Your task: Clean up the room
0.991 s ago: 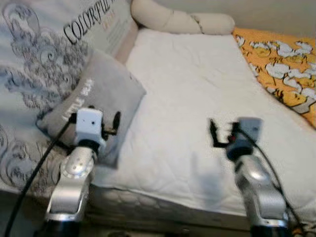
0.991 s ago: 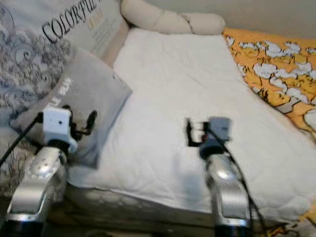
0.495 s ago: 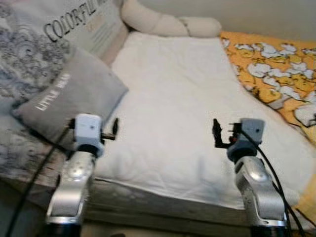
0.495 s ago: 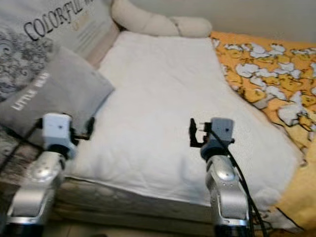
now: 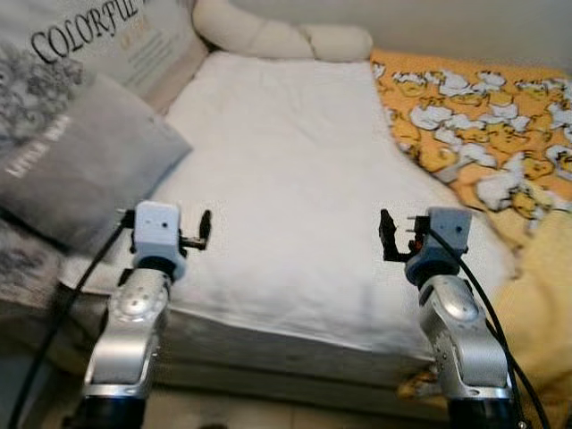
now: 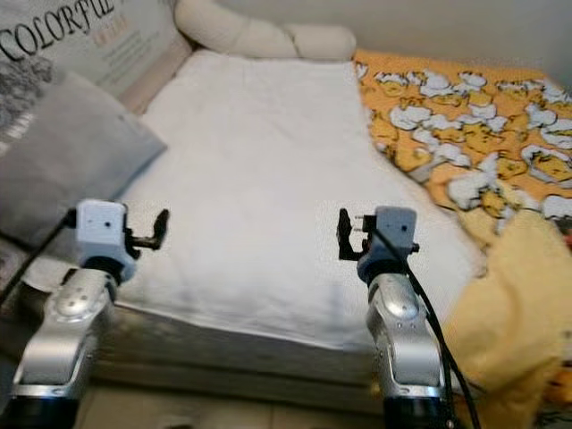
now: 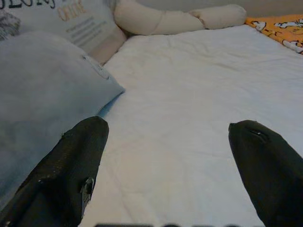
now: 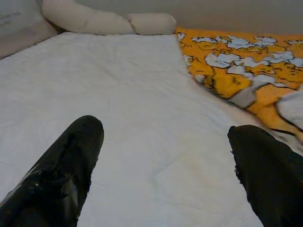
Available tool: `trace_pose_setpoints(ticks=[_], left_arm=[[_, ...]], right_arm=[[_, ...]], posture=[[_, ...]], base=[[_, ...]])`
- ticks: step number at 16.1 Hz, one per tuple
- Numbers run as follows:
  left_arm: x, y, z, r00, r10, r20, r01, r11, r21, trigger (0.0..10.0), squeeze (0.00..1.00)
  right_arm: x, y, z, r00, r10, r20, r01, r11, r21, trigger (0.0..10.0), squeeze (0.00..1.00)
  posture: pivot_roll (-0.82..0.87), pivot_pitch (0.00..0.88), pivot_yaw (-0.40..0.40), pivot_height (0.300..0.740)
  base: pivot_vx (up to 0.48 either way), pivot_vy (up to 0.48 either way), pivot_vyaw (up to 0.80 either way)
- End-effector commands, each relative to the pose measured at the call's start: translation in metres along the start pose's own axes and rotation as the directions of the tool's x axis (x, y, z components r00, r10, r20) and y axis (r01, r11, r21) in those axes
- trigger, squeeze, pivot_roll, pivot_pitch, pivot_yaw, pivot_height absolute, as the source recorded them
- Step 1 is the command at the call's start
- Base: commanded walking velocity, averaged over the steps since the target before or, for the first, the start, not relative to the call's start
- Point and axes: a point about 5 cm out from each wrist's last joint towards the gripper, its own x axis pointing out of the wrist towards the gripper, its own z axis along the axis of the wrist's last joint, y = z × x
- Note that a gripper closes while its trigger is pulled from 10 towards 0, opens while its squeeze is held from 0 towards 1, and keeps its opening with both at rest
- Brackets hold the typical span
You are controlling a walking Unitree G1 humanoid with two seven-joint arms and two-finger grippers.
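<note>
Left eye view: white quilted mattress pad [image 5: 286, 170] covers the bed, long axis running away from the robot toward a cream bolster [image 5: 281, 37] at the far edge. Orange patterned blanket [image 5: 474, 125] lies bunched along the right side, spilling over the near right corner. Grey pillow [image 5: 85, 161] leans on the left, one corner pointing onto the pad; a printed cushion [image 5: 98, 40] with lettering stands behind it. Left gripper [image 5: 204, 231] and right gripper [image 5: 386, 237] both hover above the pad's near edge, well apart, nothing held.

Right eye view: same layout. Middle of the pad is flat, open room. Near edge shows the mattress side [image 6: 241, 344] below it.

Left wrist view: fingers [image 7: 71, 175] spread wide, soft grey pillow just beside one finger.

Right wrist view: fingers [image 8: 66, 170] spread wide over smooth white fabric, orange blanket near the other finger.
</note>
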Motion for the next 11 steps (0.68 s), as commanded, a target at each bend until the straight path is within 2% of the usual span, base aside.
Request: trace_pose_setpoints(ticks=[1,8,11], left_arm=[[0.0018,-0.0094,0.0003,0.999,-0.032,-0.009,0.032,0.999,-0.002,10.0,0.91],[0.0044,-0.0076,0.0003,1.0,-0.025,-0.014,0.026,0.999,0.025,10.0,0.91],[0.0047,-0.0078,0.0,1.0,-0.027,-0.016,0.027,0.999,0.034,10.0,0.91]], right_arm=[[-0.0015,-0.0098,-0.0038,0.999,-0.04,-0.029,0.04,0.999,0.013,10.0,1.0],[0.0005,-0.0082,-0.003,0.999,-0.017,-0.029,0.017,1.0,-0.005,10.0,1.0],[0.0008,-0.0067,-0.0033,1.0,-0.013,-0.029,0.012,1.0,-0.012,10.0,1.0]], posture=[[0.02,0.0,-0.011,0.74],[0.02,0.0,-0.009,0.74],[0.02,0.0,-0.007,0.74]], base=[[0.0,-0.472,0.0],[0.0,-0.48,0.0],[0.0,-0.48,0.75]])
